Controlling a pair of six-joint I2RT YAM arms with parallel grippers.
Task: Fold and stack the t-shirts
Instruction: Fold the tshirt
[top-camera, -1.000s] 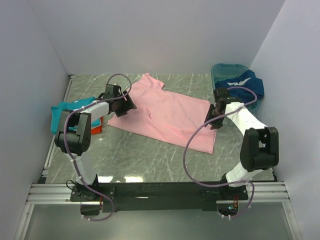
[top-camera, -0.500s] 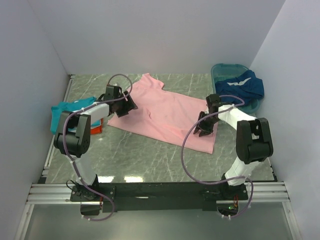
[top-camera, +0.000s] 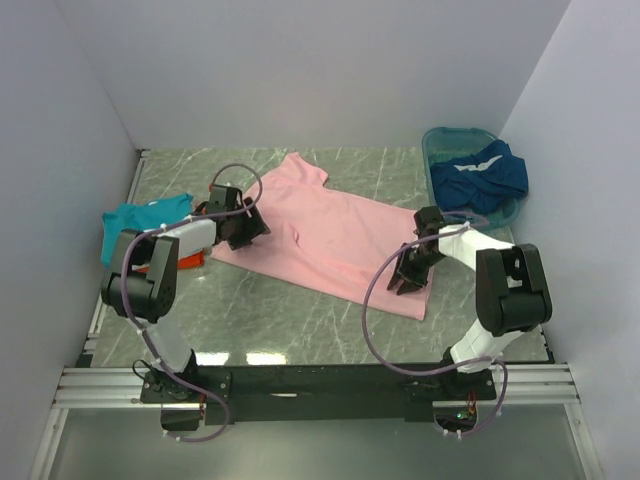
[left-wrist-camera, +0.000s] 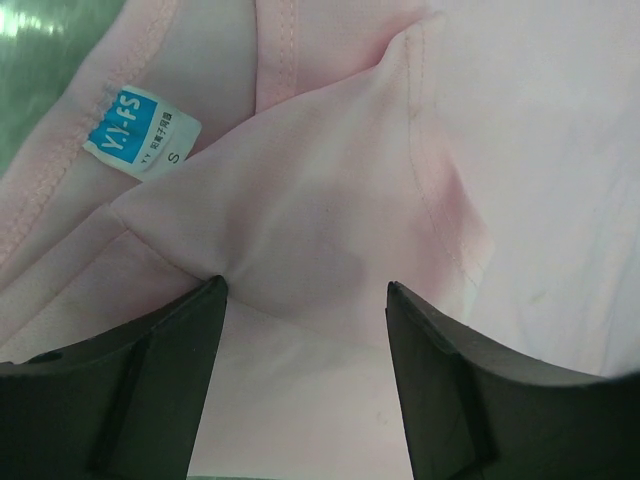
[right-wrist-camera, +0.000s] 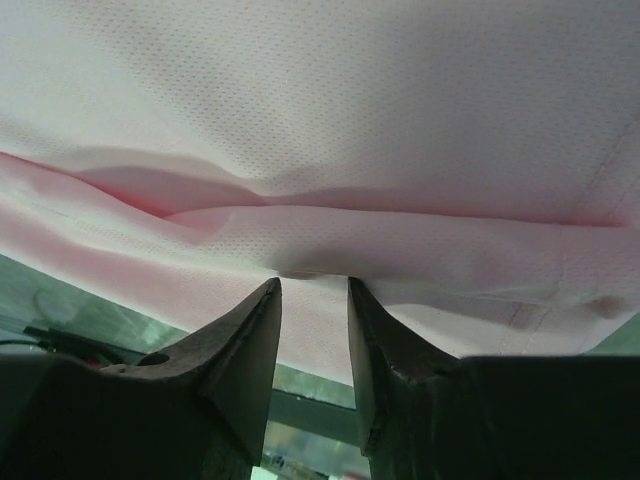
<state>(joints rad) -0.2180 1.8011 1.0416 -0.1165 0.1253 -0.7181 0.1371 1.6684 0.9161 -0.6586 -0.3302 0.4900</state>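
The pink t-shirt (top-camera: 330, 230) lies flat in the middle of the green table (top-camera: 300, 330). It runs long from left to right, with its neck end on the left and its bottom edge on the right, a bit nearer. The left gripper (left-wrist-camera: 305, 290) is wide open over the neck end by the label (left-wrist-camera: 140, 132), and the right gripper (right-wrist-camera: 313, 280) is almost closed, touching the cloth near the bottom edge.

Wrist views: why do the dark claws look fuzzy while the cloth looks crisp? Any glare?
Left wrist view: left claw's fingers blurred, pink t-shirt and its label sharp. Right wrist view: right claw's fingers soft, weave crisp. Top view: bright glare patches on the table near its front edge.
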